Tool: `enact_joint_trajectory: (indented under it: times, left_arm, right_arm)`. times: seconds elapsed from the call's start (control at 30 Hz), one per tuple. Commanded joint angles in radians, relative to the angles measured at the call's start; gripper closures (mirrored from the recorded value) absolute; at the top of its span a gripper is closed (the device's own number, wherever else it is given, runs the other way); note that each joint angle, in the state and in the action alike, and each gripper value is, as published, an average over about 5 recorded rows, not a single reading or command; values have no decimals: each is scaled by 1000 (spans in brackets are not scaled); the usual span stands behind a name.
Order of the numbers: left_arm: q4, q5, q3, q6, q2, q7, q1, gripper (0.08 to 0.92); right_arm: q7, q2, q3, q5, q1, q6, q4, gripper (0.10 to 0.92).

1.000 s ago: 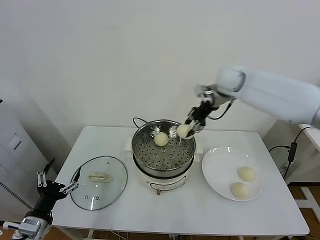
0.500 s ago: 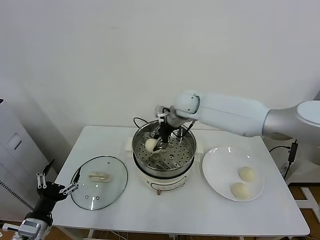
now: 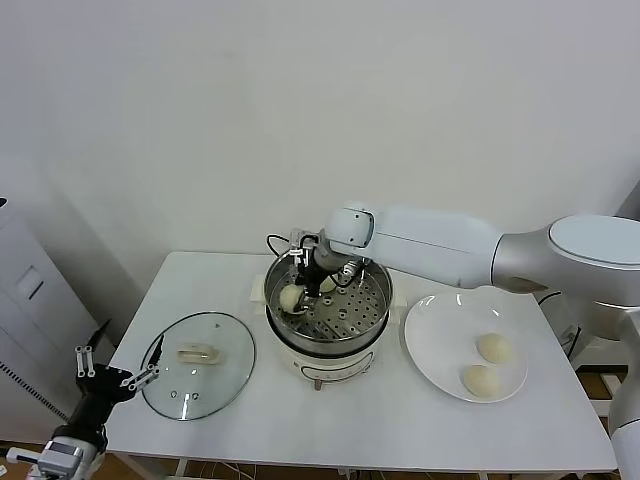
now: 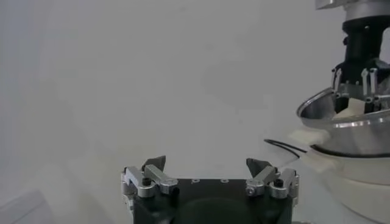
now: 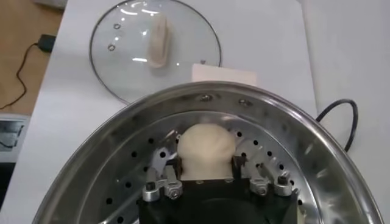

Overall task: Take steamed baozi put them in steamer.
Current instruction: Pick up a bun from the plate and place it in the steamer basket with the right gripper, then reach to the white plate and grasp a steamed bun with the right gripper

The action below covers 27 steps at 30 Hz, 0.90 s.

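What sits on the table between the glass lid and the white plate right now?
The round shiny steel steamer on its white cooker base stands between the flat glass lid and large white plate, seen in the head view.

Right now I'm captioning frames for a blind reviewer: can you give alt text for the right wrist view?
The right end effector sits inside the steel steamer with a cream-white baozi between its fingers on the perforated floor. Beyond the rim, a glass lid with a white handle lies flat on the white table.
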Motion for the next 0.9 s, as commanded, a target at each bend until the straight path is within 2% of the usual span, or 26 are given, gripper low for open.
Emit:
enact_joint_trajectory:
  times: [0.03,0.17,0.37,0.67,0.9]
  left_arm:
    - [0,-3,-2,2,6,0,-3,177]
    - [0,-8,-4,3,9,0,-5,177]
    - [2,-12,-1,3,12,-1,-9,177]
    - [9,-24,3,19,36,-2,-32,177]
    - [11,-7,15,22,31,-2,-31,177]
  right_arm:
    - [-55,-58,6,-31,72,-12,34,300]
    - [-215,-169,26,-88,154,38,34,217]
    - [-505,-360,22,-260,253,175,2,203]
    - [-567,-638,25,-454,166,313,40,203]
    - [-535,-759,143,-667,-75,398,112,203]
